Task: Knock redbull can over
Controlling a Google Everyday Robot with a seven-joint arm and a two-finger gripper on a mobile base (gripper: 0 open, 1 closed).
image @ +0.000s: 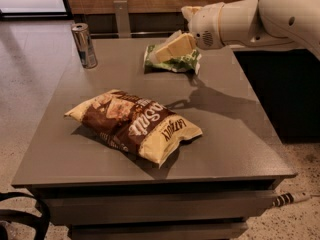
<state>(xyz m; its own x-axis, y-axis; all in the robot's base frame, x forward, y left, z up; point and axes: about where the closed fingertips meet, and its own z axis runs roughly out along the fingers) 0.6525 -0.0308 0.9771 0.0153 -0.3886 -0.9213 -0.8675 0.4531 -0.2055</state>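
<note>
The redbull can is slim, silver and blue with a shiny top. It stands upright at the far left corner of the grey table. My gripper reaches in from the right on a white arm and hovers over the green chip bag at the far middle of the table. It is well to the right of the can and not touching it.
A large brown and yellow chip bag lies across the middle of the table. A wooden wall and a metal post stand behind the table. A black strap shows at the bottom left, and a cable lies on the floor at the right.
</note>
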